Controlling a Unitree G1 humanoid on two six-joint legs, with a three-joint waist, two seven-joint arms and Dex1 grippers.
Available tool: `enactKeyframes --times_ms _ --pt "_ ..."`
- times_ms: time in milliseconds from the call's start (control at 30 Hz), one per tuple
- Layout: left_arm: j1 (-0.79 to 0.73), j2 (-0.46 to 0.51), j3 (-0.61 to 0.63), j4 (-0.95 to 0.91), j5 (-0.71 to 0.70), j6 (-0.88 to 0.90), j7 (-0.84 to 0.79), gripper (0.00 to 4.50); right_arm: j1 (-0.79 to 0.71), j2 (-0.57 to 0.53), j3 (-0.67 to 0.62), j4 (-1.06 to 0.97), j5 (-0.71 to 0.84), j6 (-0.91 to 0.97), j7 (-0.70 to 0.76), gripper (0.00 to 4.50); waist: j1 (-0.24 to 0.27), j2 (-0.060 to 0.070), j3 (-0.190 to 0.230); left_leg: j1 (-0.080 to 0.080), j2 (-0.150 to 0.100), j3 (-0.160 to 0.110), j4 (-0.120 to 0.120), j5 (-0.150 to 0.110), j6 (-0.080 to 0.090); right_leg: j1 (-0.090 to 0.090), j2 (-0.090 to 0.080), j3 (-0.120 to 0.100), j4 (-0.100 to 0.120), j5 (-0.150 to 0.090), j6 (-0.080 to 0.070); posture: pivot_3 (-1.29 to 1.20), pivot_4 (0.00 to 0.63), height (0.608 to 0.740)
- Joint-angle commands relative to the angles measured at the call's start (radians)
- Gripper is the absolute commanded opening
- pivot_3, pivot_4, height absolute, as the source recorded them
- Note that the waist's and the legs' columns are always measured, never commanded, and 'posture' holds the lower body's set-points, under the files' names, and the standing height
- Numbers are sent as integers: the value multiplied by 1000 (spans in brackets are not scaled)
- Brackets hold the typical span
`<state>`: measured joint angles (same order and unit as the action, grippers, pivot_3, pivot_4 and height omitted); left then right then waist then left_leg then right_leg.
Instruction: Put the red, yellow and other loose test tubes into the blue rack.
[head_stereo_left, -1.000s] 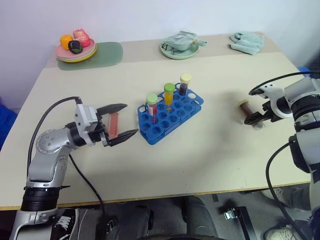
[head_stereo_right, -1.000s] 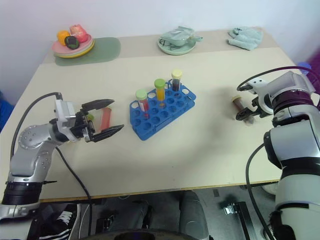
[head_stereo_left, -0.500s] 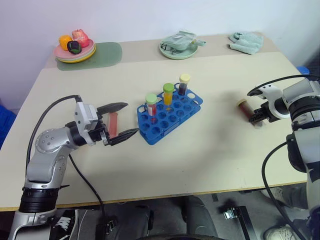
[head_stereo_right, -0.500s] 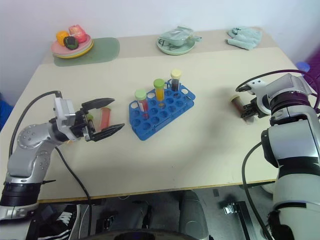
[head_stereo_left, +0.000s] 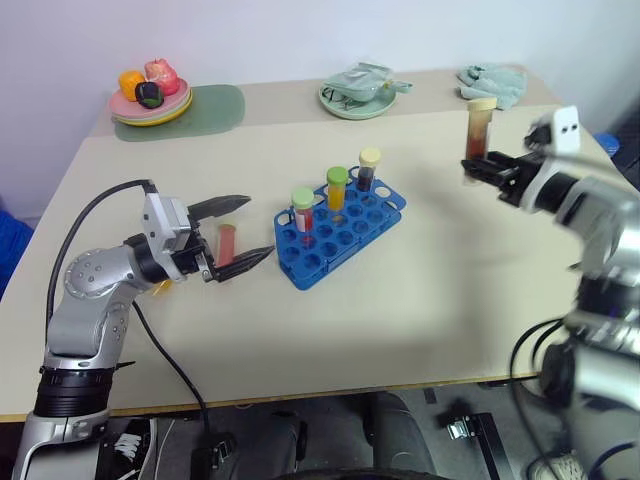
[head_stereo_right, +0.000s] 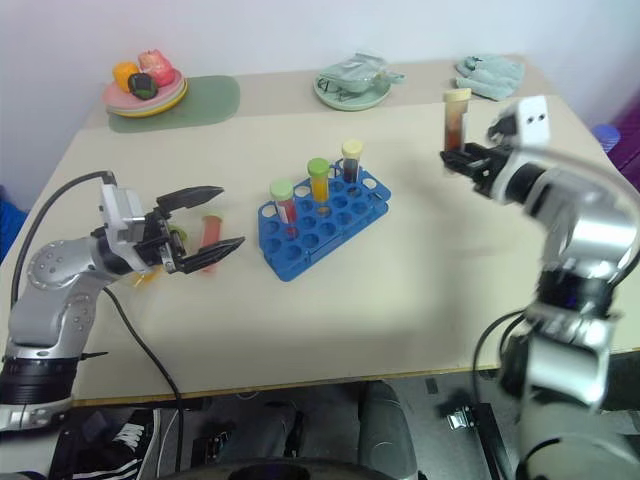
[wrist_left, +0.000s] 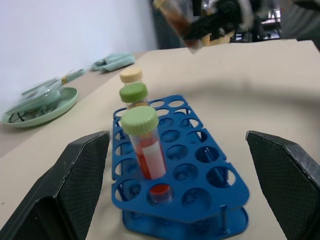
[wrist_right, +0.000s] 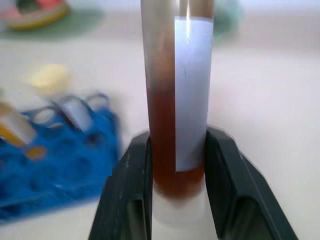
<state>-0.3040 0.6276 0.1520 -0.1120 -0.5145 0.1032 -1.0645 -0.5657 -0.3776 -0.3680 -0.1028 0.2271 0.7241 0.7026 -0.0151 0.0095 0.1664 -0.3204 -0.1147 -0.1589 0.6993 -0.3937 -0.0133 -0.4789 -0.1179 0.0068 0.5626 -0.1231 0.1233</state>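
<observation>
My right jaws (head_stereo_left: 478, 165) clench one brown tube (head_stereo_left: 478, 128) upright above the counter (head_stereo_left: 420, 290). My left jaws (head_stereo_left: 240, 230) gape above one red tube (head_stereo_left: 227, 244) lying there. Three capped tubes (head_stereo_left: 337, 188) stand in one blue rack (head_stereo_left: 340, 233).

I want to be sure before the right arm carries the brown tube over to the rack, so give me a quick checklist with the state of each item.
1. Right gripper shut on the brown tube: ok, pinched near its lower end.
2. Tube upright, cap on top: ok.
3. Free holes in the blue rack: ok, three tubes stand along its far side, the other holes are open.
4. Path to the rack clear: ok, bare table between them.
5. Left gripper out of the way: ok, open, beside the rack's left end.
6. Red tube on the table picked up: not ok, it lies loose beneath the open left fingers.
</observation>
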Motion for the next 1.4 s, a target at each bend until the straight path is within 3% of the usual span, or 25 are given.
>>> enactKeyframes --times_ms 33,233,333,467,533,967,1400 --pt "-39 19 21 29 -3 -27 -23 4500 27 101 50 -95 -6 -193 -132 798 -1 0 0 0 0 0 0 0 0 0 0 0 0 0 0 0 150 740" --pt "-66 18 20 63 -5 -31 -42 4500 61 226 162 66 -88 -540 -267 798 -3 0 0 1 -1 1 0 0 0 0 0 0 0 0 -1 0 150 740" --pt "-67 23 16 57 -8 -20 -52 4500 71 234 230 190 -160 -728 -302 798 -9 0 0 1 0 1 -1 0 0 0 1 0 0 0 -1 0 150 740" --pt "-53 35 26 29 -27 19 -55 4500 65 268 214 316 -63 -820 -264 798 -11 0 0 1 0 1 -1 0 0 0 1 0 0 0 -1 0 150 740" --pt "-44 40 26 21 -27 21 -54 4500 68 257 243 374 -93 -888 -257 798 -13 0 0 1 0 1 -1 0 0 0 1 0 0 0 -1 0 150 740" --pt "-15 56 39 -23 -38 43 -32 4500 12 232 259 582 -83 -1020 -236 798 -30 0 0 1 0 0 -2 0 0 0 1 0 0 0 -1 0 150 740" --pt "-23 58 38 -23 -38 43 -29 4500 34 255 294 577 -84 -1033 -244 798 -31 0 0 1 1 0 -1 0 0 0 1 0 0 0 -1 0 150 740"
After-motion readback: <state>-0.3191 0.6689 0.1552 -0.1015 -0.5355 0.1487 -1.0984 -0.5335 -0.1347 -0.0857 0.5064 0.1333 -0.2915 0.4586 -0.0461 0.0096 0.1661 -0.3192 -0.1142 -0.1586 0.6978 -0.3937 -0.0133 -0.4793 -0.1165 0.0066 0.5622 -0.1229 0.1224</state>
